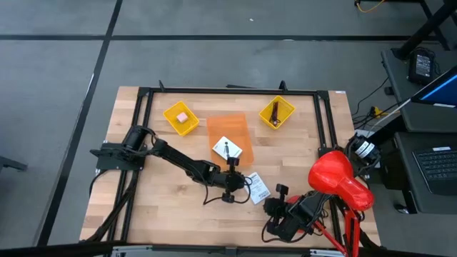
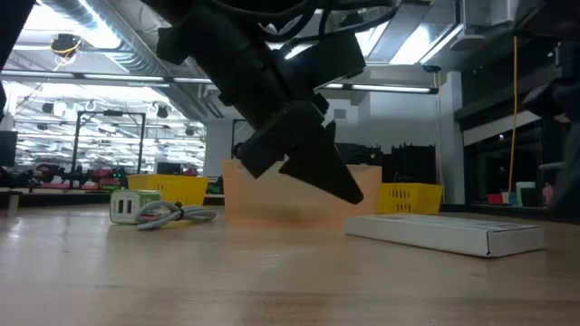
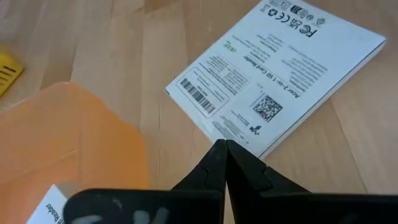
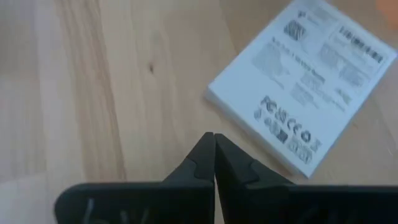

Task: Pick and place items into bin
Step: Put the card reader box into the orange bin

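Nearest the low-view camera lies the bare pale wooden table top (image 2: 272, 281), which carries everything else. Largest on it is the black metal frame (image 1: 325, 121) running round its edges. Next in size is the translucent orange plastic bin (image 1: 227, 130), standing at the middle of the far half of the table. Inside it lies one white square card with black marks (image 1: 227, 149), at the end nearer the arms.

Two small yellow plastic baskets flank the orange bin: the left yellow basket (image 1: 181, 118) holds a pink block (image 1: 183, 117), and the right yellow basket (image 1: 277, 113) holds a dark, thin item that cannot be identified.

A second flat white printed card (image 1: 258, 188) lies on bare wood, just nearer than the bin and between the two grippers.

Left gripper (image 3: 222, 149): fingers pressed together, holding nothing, positioned above the table between the orange bin and the card on the wood.

Right gripper (image 4: 214, 142): fingers pressed together, holding nothing, positioned close to the card on the wood, not touching it.

In the low view, a small white and green adapter with a grey cord (image 2: 145, 210) lies on the table, left of the bin.
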